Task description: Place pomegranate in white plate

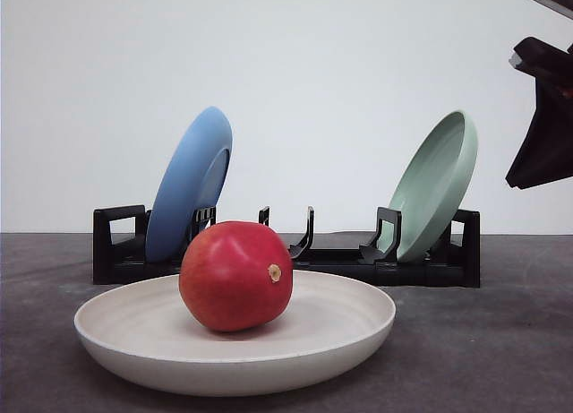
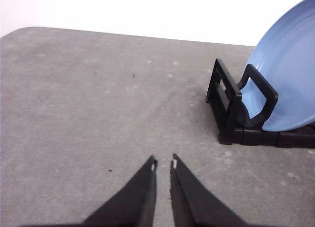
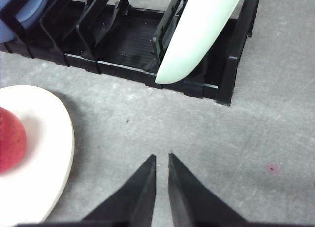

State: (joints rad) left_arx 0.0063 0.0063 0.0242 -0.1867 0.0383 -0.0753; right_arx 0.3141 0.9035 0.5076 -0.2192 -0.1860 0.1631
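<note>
The glossy red pomegranate (image 1: 235, 275) rests in the middle of the white plate (image 1: 345, 328), its tan stem nub facing forward and right. In the right wrist view the pomegranate (image 3: 10, 138) and the white plate's rim (image 3: 59, 138) lie off to one side of my right gripper (image 3: 161, 157). That gripper is shut with nothing between its fingers and hovers over bare table. A dark part of the right arm (image 1: 544, 117) hangs high at the right edge of the front view. My left gripper (image 2: 163, 163) is shut and empty above the grey table.
Behind the white plate stands a black dish rack (image 1: 331, 261). A blue plate (image 1: 190, 182) leans in its left end and a pale green plate (image 1: 436, 184) in its right end. The rack's end (image 2: 236, 109) and blue plate (image 2: 290, 74) are beyond the left gripper.
</note>
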